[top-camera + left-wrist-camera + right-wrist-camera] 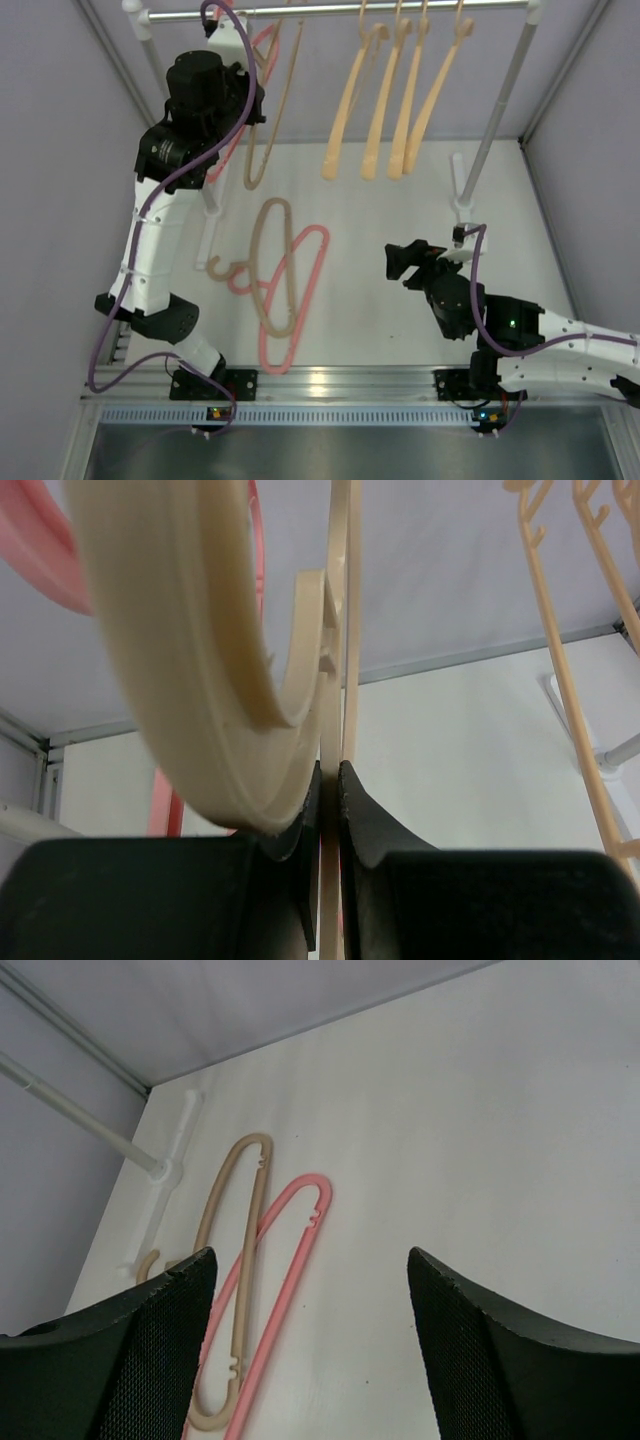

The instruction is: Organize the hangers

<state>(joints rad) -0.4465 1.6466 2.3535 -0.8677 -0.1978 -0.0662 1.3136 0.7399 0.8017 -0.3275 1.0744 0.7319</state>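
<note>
My left gripper [243, 45] is raised by the left end of the grey rail [330, 10]. It is shut on a beige hanger [268, 130], and the wrist view [330, 780] shows that hanger's thin bar pinched between the fingers and its hook [200, 660] curving overhead. A pink hanger [264, 42] hangs just behind it and also shows in the left wrist view [40, 550]. Several peach hangers [385, 100] hang on the rail to the right. A second beige hanger [274, 203] and a pink hanger [311, 285] lie crossed on the table. My right gripper [400, 262] is open and empty, low to their right.
The rail's white right post [500, 100] stands on a cross foot [462, 200] behind my right arm. The left post's foot [165, 1170] lies next to the hangers on the table. Grey walls close in both sides.
</note>
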